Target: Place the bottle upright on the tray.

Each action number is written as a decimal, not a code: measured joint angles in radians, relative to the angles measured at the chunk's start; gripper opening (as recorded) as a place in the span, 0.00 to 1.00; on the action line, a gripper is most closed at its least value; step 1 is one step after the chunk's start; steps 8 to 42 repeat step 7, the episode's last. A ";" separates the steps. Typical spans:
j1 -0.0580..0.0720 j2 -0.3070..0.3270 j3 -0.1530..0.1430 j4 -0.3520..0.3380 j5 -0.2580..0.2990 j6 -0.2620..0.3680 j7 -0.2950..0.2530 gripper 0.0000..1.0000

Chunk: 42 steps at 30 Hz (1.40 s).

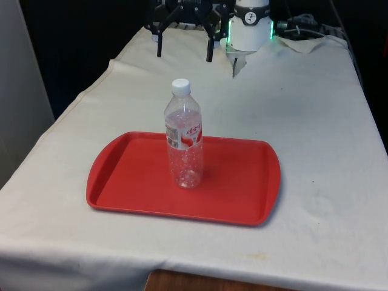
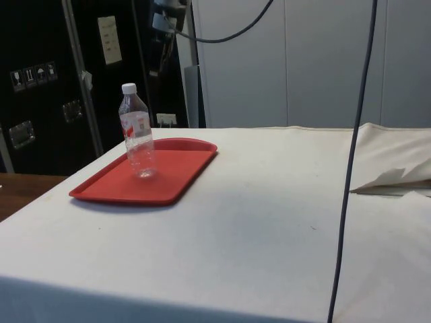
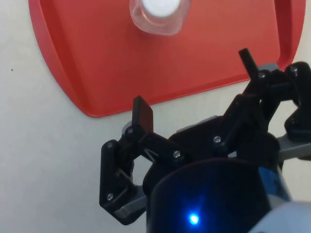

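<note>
The table (image 1: 315, 121) under its white cloth carries a red tray (image 1: 236, 194), which sits well apart from the jaws, out in front of them and lower. On the tray stands a clear plastic bottle (image 1: 183, 140), upright, white cap on top, a red and white label round its upper half, and nothing else shares the tray with it. The black gripper (image 1: 184, 48) hangs raised a little behind the bottle, its fingers spread wide and holding nothing. In the wrist view the bottle's cap (image 3: 160, 8) lies beyond the fingertips (image 3: 143, 112), clear of them.
</note>
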 measured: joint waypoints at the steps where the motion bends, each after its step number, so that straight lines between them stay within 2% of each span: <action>1: 0.000 -0.005 -0.001 0.004 0.000 -0.009 0.000 1.00; 6: 0.000 -0.023 -0.002 0.014 0.000 -0.034 0.000 1.00; 42: 0.000 -0.023 -0.002 0.014 0.000 -0.034 0.000 1.00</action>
